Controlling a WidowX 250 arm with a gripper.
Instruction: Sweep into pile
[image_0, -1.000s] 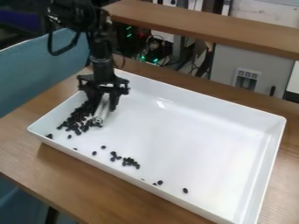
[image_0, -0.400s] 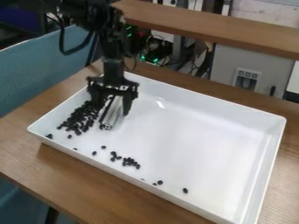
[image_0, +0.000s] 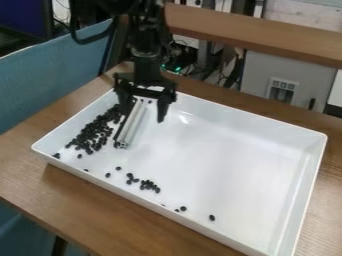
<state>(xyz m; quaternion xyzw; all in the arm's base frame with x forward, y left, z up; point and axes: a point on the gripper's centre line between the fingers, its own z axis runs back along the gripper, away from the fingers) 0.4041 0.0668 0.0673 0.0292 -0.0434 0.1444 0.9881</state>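
Note:
The black gripper (image_0: 144, 117) hangs over the back left part of the white tray (image_0: 308, 185), its two fingers spread apart. A silver metal bar (image_0: 132, 125) lies in the tray, just left of the middle of that gap, with its upper end between the fingers. To the bar's left is a dense heap of dark beans (image_0: 93, 134) running along the tray's left side. A smaller cluster of beans (image_0: 148, 185) lies near the front wall, with single beans (image_0: 212, 218) farther right.
The tray stands on a wooden table (image_0: 87, 195). A raised wooden shelf (image_0: 267, 37) runs behind it, with cables and a grey cabinet (image_0: 287, 75) beyond. A blue-green panel (image_0: 47, 80) stands at the left.
The gripper has moved right and, lately, up toward the back, and its fingers have spread wider. The bar shifted right at first, then stayed by the heap while the gripper moved off it.

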